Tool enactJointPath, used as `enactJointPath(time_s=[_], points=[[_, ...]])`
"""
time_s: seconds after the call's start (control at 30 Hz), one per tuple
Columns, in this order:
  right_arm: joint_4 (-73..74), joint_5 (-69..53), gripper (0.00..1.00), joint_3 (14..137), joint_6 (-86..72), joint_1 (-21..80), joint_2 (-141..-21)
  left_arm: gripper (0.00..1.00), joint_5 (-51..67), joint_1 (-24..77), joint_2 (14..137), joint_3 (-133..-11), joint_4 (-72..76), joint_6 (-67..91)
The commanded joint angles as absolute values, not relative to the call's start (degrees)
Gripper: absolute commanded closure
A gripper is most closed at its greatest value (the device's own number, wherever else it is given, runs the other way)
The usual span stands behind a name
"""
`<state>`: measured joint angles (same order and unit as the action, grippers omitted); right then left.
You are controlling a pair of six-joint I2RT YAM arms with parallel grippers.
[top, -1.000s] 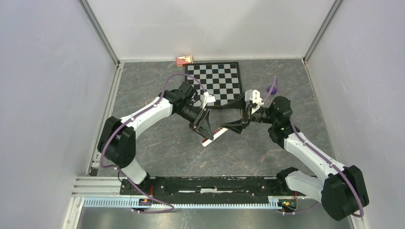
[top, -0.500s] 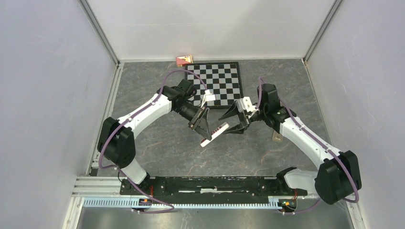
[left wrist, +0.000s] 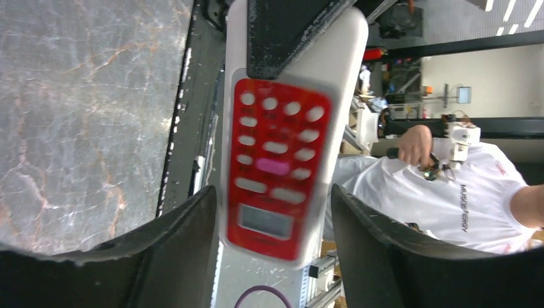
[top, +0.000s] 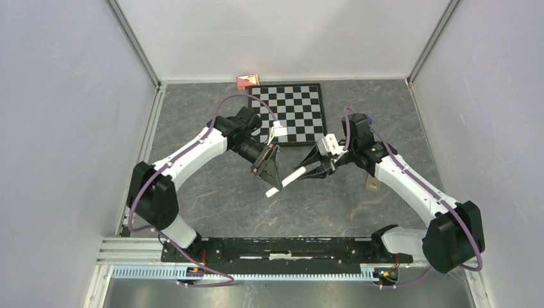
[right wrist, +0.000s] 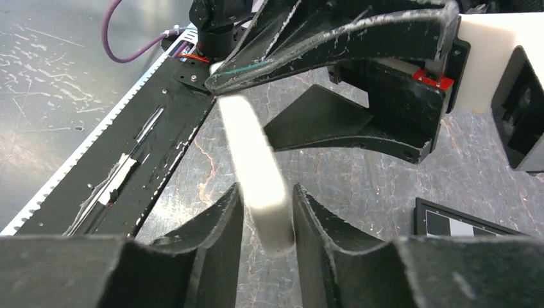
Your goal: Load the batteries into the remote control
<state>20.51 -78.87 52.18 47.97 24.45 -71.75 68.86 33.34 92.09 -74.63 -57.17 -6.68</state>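
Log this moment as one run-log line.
remote: tilted, between both arms | left jaws: holding it across its width | right jaws: around its end, contact unclear | batteries: none in view

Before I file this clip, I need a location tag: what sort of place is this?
Probably a robotics lab cell: white panels wall a marbled table, the left arm and right arm are bolted to a rail, a person beyond.

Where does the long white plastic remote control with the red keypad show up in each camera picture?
Top external: the long white plastic remote control slants across the centre.
Left wrist: centre, red keypad facing us.
Right wrist: lower centre, plain white edge.
Shared landmark: the grey marbled tabletop.
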Motion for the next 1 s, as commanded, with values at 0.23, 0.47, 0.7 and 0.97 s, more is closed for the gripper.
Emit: enactJointPath(time_s=[0.23,0.47,0.7,0.97], points=[[-17.7,-69.9,1.0,43.0,11.2,24.9,-62.5,0.0,47.0,31.8,79.2,-71.9,-30.5,11.0],[-15.3,-46.2,0.91,41.3,0.2,25.6,-65.3,0.0,19.2,31.1,74.7,-65.0,-23.0,16.2],[-0.7,-32.2,0.43,41.9,3.5,27.5,-71.2,0.0,0.9,31.1,69.9,-58.4,-20.7,20.3],[-0.1,-29.0,0.13,38.3,21.8,38.0,-74.8,0.0,-5.4,30.0,68.3,-56.5,-24.2,25.2]])
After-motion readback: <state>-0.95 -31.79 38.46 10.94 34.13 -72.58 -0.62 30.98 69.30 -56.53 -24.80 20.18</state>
